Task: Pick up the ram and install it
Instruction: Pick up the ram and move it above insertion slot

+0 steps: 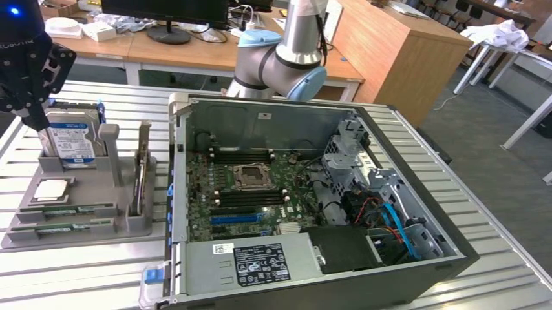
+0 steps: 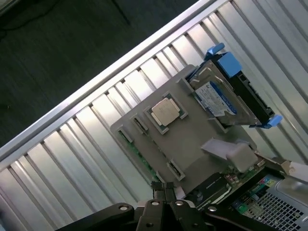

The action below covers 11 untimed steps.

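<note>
Hovering over the grey plastic parts holder (image 1: 103, 194) on the slatted metal worktop (image 1: 86, 271), the black gripper (image 1: 38, 123) (image 2: 162, 192) in front of the upright hard drive with the blue-and-white label (image 1: 74, 139). With fingers (image 2: 158, 191) pressed together, pinching nothing. In the exterior view, standing on its long edge in a holder slot at six o'clock from the square silver processor chip (image 1: 52, 188): the long, thin green ram stick (image 1: 67, 211), apart from the gripper. At three o'clock from the holder, the open black computer case (image 1: 448, 252) with its green motherboard (image 1: 250, 194).
</note>
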### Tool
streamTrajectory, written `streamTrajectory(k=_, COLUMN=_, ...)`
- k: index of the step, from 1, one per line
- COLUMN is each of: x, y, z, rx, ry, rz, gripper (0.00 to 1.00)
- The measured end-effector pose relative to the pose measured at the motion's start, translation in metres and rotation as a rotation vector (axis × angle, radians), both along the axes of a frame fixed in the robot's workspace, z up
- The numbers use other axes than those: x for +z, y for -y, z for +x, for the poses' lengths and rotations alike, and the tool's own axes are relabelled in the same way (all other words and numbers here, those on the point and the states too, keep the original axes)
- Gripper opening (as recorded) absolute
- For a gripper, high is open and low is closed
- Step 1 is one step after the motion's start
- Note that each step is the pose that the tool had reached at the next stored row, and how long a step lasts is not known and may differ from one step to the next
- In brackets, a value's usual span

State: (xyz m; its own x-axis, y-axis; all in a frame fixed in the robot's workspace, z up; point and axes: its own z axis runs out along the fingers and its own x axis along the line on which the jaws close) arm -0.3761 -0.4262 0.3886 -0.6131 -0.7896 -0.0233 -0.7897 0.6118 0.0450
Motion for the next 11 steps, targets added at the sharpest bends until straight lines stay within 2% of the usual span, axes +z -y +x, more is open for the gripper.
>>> streamTrajectory(k=11, x=0.0, y=0.0, z=0.0, rx=0.174, ry=-0.0001, rz=0.0, gripper=0.1)
